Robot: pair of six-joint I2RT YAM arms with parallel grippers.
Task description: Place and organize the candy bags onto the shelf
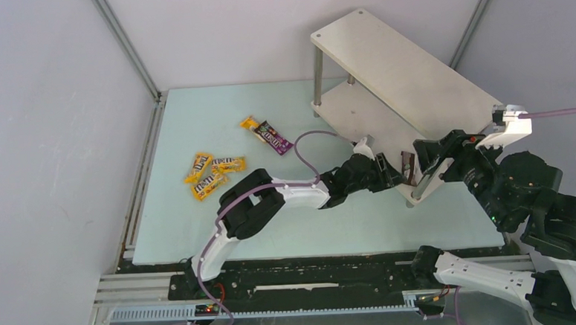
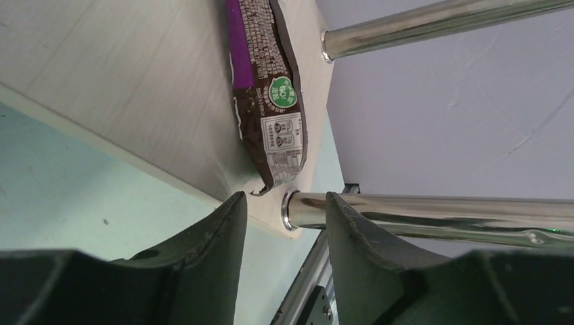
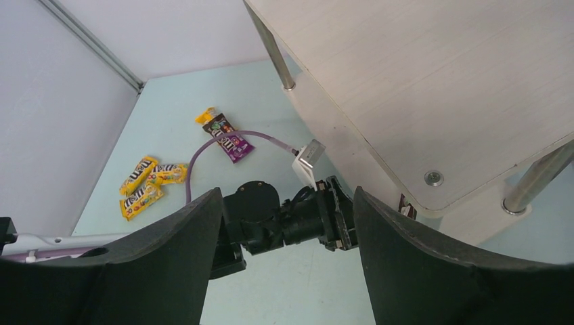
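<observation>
Left gripper (image 2: 285,201): jaws parted, empty | brown packet (image 2: 271,101): flat on shelf (image 1: 406,67) lower tier, near corner, just beyond fingertips | right gripper (image 3: 288,194): wide, empty | yellow packets (image 1: 213,174), purple packet (image 1: 272,137): table (image 1: 348,226), left.

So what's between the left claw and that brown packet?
A steel shelf post: the left wrist view shows its end and bare shelf board between left gripper and brown packet.

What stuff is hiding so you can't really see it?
- Top view: only a sliver of the brown packet shows, beside the left gripper and under the top of the shelf.
- Left wrist view: the picture's top edge cuts off that packet's far end.
- Top view: one yellow bag lies partly under the purple bag.
- Top view: the shelf's top covers a small part of its lower board.
</observation>
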